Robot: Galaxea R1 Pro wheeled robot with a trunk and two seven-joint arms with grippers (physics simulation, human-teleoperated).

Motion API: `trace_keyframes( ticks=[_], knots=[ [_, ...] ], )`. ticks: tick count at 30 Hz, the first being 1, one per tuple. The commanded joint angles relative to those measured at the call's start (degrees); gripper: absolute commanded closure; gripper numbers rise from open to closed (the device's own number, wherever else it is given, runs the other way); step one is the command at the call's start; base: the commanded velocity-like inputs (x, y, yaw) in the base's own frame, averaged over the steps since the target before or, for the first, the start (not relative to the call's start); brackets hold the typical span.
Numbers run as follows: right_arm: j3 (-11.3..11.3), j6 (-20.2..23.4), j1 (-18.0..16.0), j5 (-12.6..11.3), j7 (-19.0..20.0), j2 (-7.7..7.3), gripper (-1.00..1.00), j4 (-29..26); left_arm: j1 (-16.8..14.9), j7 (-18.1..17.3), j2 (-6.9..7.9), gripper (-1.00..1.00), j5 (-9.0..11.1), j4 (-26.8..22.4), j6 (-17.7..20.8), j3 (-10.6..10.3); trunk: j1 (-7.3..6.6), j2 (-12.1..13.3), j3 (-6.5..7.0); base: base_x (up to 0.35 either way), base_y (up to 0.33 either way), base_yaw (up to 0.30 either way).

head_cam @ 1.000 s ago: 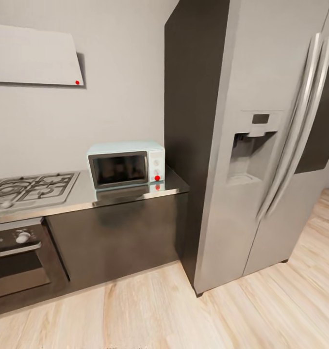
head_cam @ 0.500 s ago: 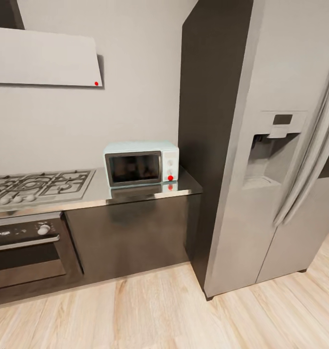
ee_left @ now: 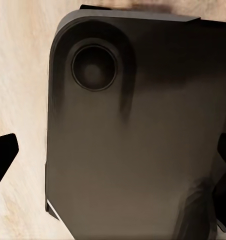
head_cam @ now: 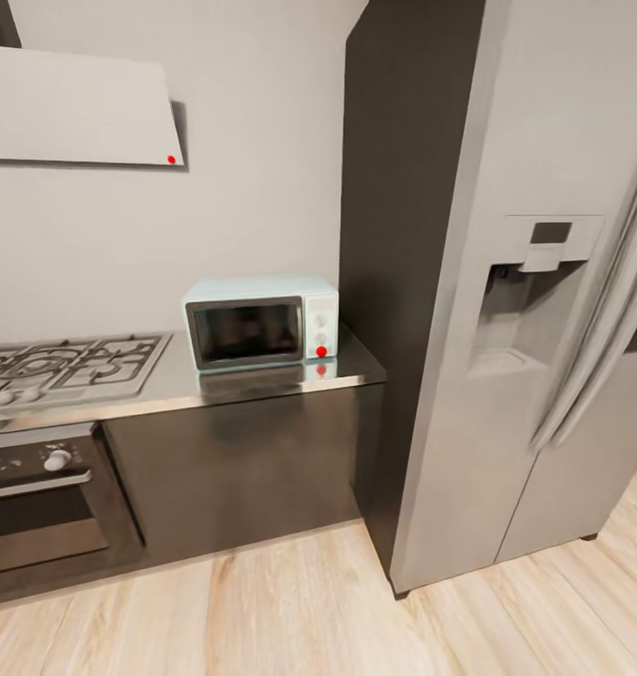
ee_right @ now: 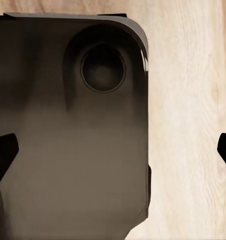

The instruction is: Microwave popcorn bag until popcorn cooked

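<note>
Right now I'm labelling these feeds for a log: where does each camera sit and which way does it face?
Head view: on the robot's head, facing forward and down at the microwave on the countertop, beside the fridge; none of the robot's body shows.
Left wrist view: near the left gripper, facing down at the robot's dark base over wood floor.
Right wrist view: likewise, base and floor.
Both wrist views share the base and floor.

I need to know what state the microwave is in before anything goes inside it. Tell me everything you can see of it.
The microwave is a small pale mint-blue box with a dark glass door in a grey frame, and the door is shut. Its right-hand panel carries two pale knobs with a red light below them. It stands upright on the steel countertop, between the gas hob and the fridge.
</note>
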Motion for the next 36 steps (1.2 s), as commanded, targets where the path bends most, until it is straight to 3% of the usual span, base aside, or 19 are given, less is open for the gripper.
trace_keyframes(
  ticks=[1,24,36],
  knots=[
    [0.0,-0.3,0.0,-0.2,0.0,0.00,-1.00,0.1,0.0,0.0,0.01,-1.00,0.6,0.0,-0.1,0.0,0.03,0.0,-0.04,0.297,-0.085,0.000],
    [0.0,-0.2,0.0,-0.2,0.0,0.00,-1.00,0.1,0.0,0.1,0.05,-1.00,0.6,0.0,-0.1,0.0,0.03,0.0,-0.04,0.317,-0.005,0.000],
    [0.0,-0.4,0.0,-0.3,0.0,0.00,-1.00,0.1,0.0,0.1,0.05,-1.00,0.6,0.0,-0.1,0.0,0.03,0.0,-0.04,0.045,0.000,0.187]
  ],
)
